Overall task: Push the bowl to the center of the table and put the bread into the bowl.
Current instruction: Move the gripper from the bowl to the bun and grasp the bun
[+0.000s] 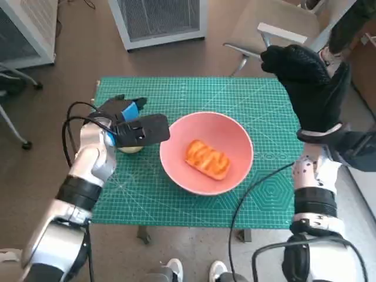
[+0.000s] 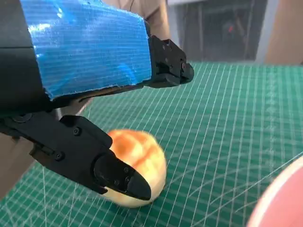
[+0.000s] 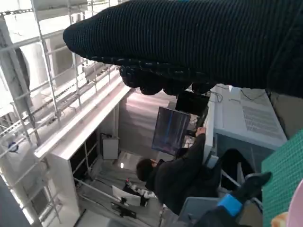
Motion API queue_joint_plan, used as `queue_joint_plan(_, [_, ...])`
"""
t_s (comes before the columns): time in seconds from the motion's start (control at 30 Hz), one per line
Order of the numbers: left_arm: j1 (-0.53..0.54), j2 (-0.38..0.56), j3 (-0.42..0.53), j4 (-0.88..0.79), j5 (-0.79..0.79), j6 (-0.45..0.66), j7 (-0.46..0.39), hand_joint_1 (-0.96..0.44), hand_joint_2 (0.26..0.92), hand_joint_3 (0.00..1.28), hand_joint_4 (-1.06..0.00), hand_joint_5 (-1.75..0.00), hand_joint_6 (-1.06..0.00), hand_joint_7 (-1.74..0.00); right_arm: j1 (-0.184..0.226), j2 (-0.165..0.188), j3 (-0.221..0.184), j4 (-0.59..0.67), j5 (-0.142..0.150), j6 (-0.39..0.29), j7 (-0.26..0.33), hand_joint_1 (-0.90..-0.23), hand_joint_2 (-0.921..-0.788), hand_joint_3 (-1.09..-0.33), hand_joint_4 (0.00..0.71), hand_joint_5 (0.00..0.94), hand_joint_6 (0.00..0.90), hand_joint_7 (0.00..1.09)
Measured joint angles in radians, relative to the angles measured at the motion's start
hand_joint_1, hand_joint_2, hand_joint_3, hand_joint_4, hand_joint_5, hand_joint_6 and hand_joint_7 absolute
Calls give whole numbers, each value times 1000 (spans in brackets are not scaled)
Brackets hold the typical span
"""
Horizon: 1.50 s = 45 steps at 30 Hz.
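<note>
A green gridded cutting mat (image 1: 258, 106) covers the small table, its white lines running edge to edge. On the mat near its left side sits a small round pale bun with an orange-brown top (image 2: 137, 165), mostly hidden in the head view. Beyond the table's far edge stands a white cabinet with a slatted grey front (image 1: 158, 20) on the brown floor (image 1: 64, 64). A grey chair with a pale armrest (image 1: 276, 32) stands at the far right corner. Two white shoe tips (image 1: 194, 270) show at the near edge. Across the room, a person in dark clothing (image 3: 184, 177) sits at a dark monitor (image 3: 170, 130), beside white metal shelving (image 3: 61, 94).
</note>
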<state>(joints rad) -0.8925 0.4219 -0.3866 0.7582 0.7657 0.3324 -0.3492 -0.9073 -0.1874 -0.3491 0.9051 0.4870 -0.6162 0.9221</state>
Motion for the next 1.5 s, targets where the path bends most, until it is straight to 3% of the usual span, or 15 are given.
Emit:
queue_joint_plan(0.4, [-36, -18, -39, 120, -2, 10, 3, -62, 777, 23, -357, -48, -486, -50, 0, -2, -5, 7, 7, 0, 22, -637, -921, -492, 237, 1, 271, 201])
queue_joint_plan(0.43, [-37, -19, -41, 125, -2, 14, 1, -42, 782, 24, -456, -100, -493, -50, 0, -2, -5, 8, 9, 0, 23, -636, -921, -491, 238, 1, 272, 199])
queue_joint_plan(0.5, [-40, -24, -44, 136, -2, 26, -4, -24, 788, 21, -511, -205, -507, -33, 0, -2, -6, 10, 13, 2, 26, -636, -921, -490, 238, 1, 274, 197])
queue_joint_plan(0.53, [-43, -26, -45, 145, -3, 35, -7, 123, 783, 119, -593, -565, -516, -24, 0, -2, -6, 11, 16, 4, 27, -635, -921, -490, 238, 1, 275, 195])
queue_joint_plan(0.63, [-53, -35, -46, 172, -13, 55, -13, 301, 773, 241, -692, -995, -527, -15, 0, -2, -6, 13, 19, 7, 31, -634, -921, -489, 238, 1, 277, 191])
queue_joint_plan(0.67, [-55, -36, -46, 179, -18, 59, -13, 320, 748, 297, -701, -1048, -529, -13, 0, -2, -6, 13, 20, 7, 31, -634, -921, -489, 238, 1, 278, 191])
queue_joint_plan(0.73, [-61, -38, -46, 192, -24, 63, -12, 373, 629, 562, -697, -1241, -538, -9, 0, -2, -5, 15, 20, 7, 31, -632, -921, -489, 238, 1, 279, 188])
queue_joint_plan(0.83, [-69, -39, -48, 211, -29, 60, -5, 393, 597, 647, -690, -1322, -581, -25, 0, -2, -5, 16, 19, 7, 31, -628, -921, -491, 236, 0, 282, 184])
queue_joint_plan(1.03, [-70, -45, -64, 245, -29, 43, 53, 390, 695, 467, -705, -1273, -711, -89, 0, -2, -4, 15, 19, 7, 31, -628, -921, -494, 232, 0, 284, 178])
queue_joint_plan(1.1, [-70, -46, -73, 252, -29, 29, 79, 201, 794, 288, -719, -1264, -672, -543, 0, -2, -4, 15, 20, 7, 31, -628, -921, -493, 232, 0, 285, 176])
queue_joint_plan(1.17, [-70, -46, -80, 259, -27, 12, 109, 85, 862, 168, -722, -1265, -643, -830, 0, -2, -5, 15, 20, 8, 32, -628, -921, -491, 232, 0, 286, 173])
queue_joint_plan(1.33, [-70, -46, -97, 277, -23, -11, 160, 16, 885, 101, -756, -1150, -640, -1076, 0, -2, -5, 15, 21, 8, 33, -626, -921, -490, 233, 1, 290, 169])
queue_joint_plan(1.5, [-70, -44, -107, 281, -23, -20, 170, 4, 886, 92, -770, -1099, -635, -1146, 3, -2, -5, 15, 20, 5, 33, -620, -921, -501, 234, 1, 294, 163])
